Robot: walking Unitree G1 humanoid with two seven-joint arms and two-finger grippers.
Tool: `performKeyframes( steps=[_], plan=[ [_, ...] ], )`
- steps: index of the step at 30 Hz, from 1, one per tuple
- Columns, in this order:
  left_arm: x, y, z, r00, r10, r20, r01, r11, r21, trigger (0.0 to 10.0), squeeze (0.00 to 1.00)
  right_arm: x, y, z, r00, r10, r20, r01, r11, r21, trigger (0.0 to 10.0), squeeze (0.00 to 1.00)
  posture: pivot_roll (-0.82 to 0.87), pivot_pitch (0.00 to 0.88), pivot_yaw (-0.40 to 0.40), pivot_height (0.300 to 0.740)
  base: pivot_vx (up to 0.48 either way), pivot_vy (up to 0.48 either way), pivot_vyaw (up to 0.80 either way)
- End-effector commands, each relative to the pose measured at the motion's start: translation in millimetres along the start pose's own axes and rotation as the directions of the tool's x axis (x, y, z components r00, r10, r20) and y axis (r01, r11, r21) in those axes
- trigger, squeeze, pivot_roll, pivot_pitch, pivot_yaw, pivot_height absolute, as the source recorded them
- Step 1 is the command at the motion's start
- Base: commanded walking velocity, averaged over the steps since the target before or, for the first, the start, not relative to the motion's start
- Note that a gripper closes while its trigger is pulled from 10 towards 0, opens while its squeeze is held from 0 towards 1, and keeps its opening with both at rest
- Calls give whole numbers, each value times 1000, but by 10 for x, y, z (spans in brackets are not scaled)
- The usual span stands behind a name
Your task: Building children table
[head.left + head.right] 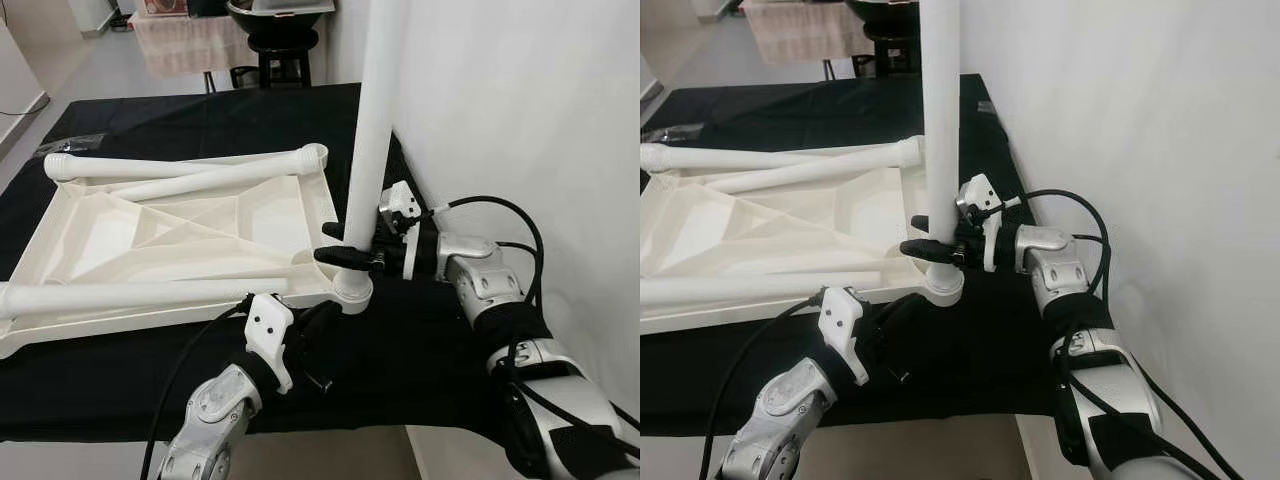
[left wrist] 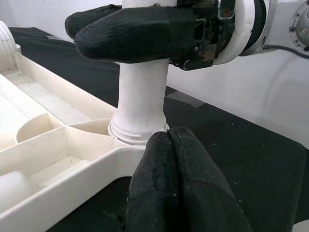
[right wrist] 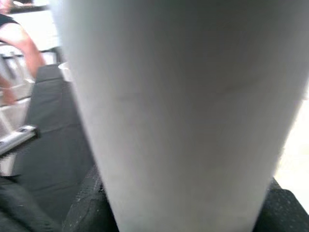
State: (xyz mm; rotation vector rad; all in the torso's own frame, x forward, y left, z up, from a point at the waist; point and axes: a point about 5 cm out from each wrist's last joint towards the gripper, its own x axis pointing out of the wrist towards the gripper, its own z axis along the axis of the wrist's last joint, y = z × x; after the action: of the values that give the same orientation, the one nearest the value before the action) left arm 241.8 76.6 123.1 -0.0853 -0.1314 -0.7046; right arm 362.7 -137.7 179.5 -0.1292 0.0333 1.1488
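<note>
A white plastic table top (image 1: 180,230) lies upside down on a black cloth. One white leg (image 1: 372,130) stands upright in the socket (image 1: 352,290) at its near right corner. My right gripper (image 1: 340,245) is shut on this leg just above the socket, a black finger (image 2: 135,31) on either side, and the leg (image 3: 178,111) sits close to the right wrist camera. My left gripper (image 2: 166,137) is shut with nothing in it, its tips pressed against the corner just below the socket. Three more legs lie on the table top: one along the far edge (image 1: 190,165), one slanted (image 1: 220,182), one along the near edge (image 1: 130,295).
A white wall (image 1: 520,100) rises close on the right of the black cloth (image 1: 200,120). Behind it stand a black stool (image 1: 280,55) and a cloth-covered table (image 1: 190,40). The cloth's front edge (image 1: 380,425) runs just before my arms.
</note>
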Motion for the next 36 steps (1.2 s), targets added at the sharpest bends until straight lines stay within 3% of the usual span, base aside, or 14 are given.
performKeyframes(
  steps=[1, 4, 6, 7, 9, 17, 18, 20, 21, 23, 25, 26, 30, 36],
  plan=[
    [-33, -20, -42, 1000, 3, -14, -3, 1000, -13, 10000, 0, -61, 4, -242, 982, -176, -65, 177, 984, 19, 0, 0, 31, 70, -21, 740, 0, 0, 0],
    [-37, -21, -39, 1000, 3, -14, -3, 1000, -13, 10000, 0, -80, 15, -329, 958, -269, -97, 272, 962, 9, 0, 0, 30, 72, -22, 740, 0, 0, 0],
    [-51, -14, -23, 1000, 2, -14, -2, 1000, -11, 10000, 0, -77, 430, -738, 744, -640, -192, 668, 720, 189, 0, 0, 25, 98, -12, 740, 0, 0, 0],
    [-57, -2, -19, 1000, 1, -15, -2, 1000, -11, 10000, 0, -55, 667, -810, 702, -674, -228, 712, 674, 200, 0, 0, 10, 96, 0, 740, 0, 0, 0],
    [-63, 8, -20, 1000, 0, -18, 0, 1000, -10, 10000, 0, 81, 831, -717, 770, -610, -188, 635, 763, 124, 0, 0, 6, 95, 1, 740, 0, 0, 0],
    [-59, 26, -19, 1000, 10, -19, -10, 1000, -1, 10000, 0, 197, 608, -661, 754, -634, -169, 655, 745, 127, 314, 0, 38, 88, -11, 740, 0, 0, 0],
    [-59, 35, -21, 1000, 16, -19, -16, 1000, 3, 10000, 0, 207, 588, -642, 748, -644, -163, 663, 737, 129, 10000, 0, 37, 89, -11, 740, 0, 0, 0],
    [-58, 39, -22, 1000, 18, -19, -18, 1000, 3, 10000, 0, 209, 613, -584, 739, -655, -154, 673, 727, 138, 10000, 0, 32, 87, -10, 740, 0, 0, 0],
    [-54, 41, -24, 1000, 16, -19, -17, 1000, -2, 10000, 0, 213, 620, -454, 773, -626, -108, 634, 755, 166, 10000, 1000, 30, 89, -8, 740, 0, 0, 0],
    [-53, 42, -25, 1000, 14, -20, -14, 1000, -4, 10000, 0, 216, 599, -391, 795, -601, -80, 605, 780, 157, 10000, 1000, 28, 86, -6, 740, 0, 0, 0],
    [-44, 48, -34, 1000, 9, -21, -9, 1000, -9, 10000, 0, 228, 450, -202, 867, -498, 4, 494, 863, 108, 10000, 1000, 25, 84, -4, 740, 0, 0, 0],
    [-39, 49, -37, 1000, 8, -21, -8, 1000, -10, 10000, 0, 224, 380, -150, 888, -460, 25, 455, 885, 98, 10000, 0, 27, 80, -6, 740, 0, 0, 0],
    [-30, 47, -42, 1000, 8, -22, -8, 1000, -10, 10000, 0, 219, 289, -101, 906, -421, 46, 416, 905, 89, 10000, 0, 28, 79, -8, 740, 0, 0, 0],
    [-18, 47, -56, 1000, 11, -20, -11, 1000, -10, 10000, 0, 261, 190, 49, 993, -107, 41, 107, 994, 1, 10000, 0, 38, 72, -19, 740, 0, 0, 0]
  ],
)
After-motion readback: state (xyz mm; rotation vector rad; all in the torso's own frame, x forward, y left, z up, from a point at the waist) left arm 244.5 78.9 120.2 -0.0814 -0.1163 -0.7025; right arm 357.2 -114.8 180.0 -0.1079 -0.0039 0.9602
